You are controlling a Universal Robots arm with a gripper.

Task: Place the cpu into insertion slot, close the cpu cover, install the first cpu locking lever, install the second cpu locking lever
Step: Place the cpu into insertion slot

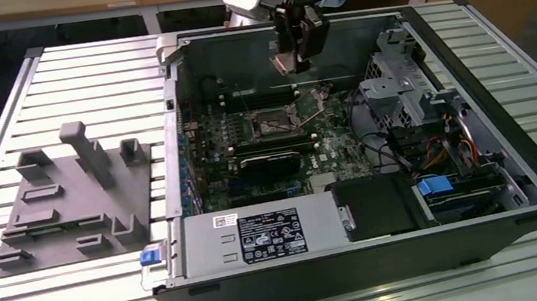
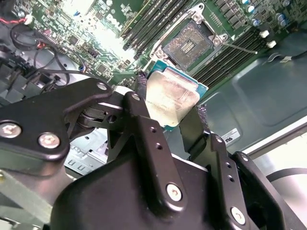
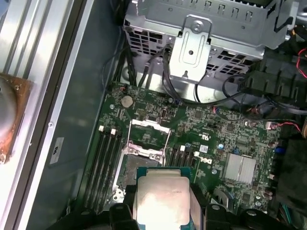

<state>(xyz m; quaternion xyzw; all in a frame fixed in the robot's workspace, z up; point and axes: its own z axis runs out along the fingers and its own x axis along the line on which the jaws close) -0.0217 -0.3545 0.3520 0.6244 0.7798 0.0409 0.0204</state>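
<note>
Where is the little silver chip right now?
In the second wrist view, the cpu is pinched in the gripper, held in the air near the insertion slot inside the computer case.

Slatted metal tabletop (image 1: 77, 73) carries two things. Open PC case (image 1: 363, 265) sits on the exterior view's right. Grey fixture block (image 1: 63, 212) lies beside it, on that view's left.
</note>
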